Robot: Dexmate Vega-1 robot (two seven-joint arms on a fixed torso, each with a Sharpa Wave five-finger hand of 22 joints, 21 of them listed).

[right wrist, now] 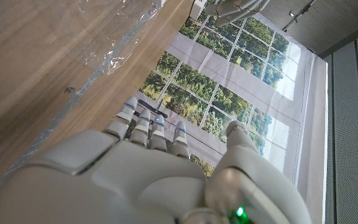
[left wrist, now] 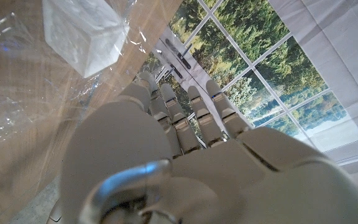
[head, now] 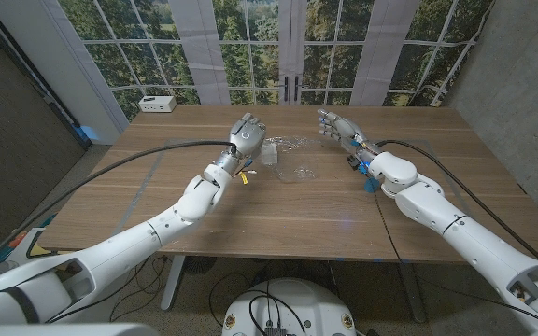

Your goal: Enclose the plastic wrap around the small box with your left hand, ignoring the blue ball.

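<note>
A small white box (head: 269, 152) stands on the wooden table (head: 278, 210) past its middle. Crumpled clear plastic wrap (head: 294, 161) lies under and to the right of it. In the left wrist view the box (left wrist: 82, 31) sits on the wrap (left wrist: 17, 99), just beyond my fingers (left wrist: 194, 115). My left hand (head: 247, 133) hovers close to the left of the box, fingers partly curled, holding nothing. Raised to the right of the wrap, my right hand (head: 336, 128) has its fingers spread and empty. The right wrist view shows the wrap's edge (right wrist: 114, 46) beyond that hand (right wrist: 154, 168).
A white block-shaped device (head: 158, 104) sits at the table's far left corner. Black cables (head: 157, 154) run along both arms over the table. Windows (head: 278, 47) stand behind the far edge. Bare wood spreads across the near half of the table.
</note>
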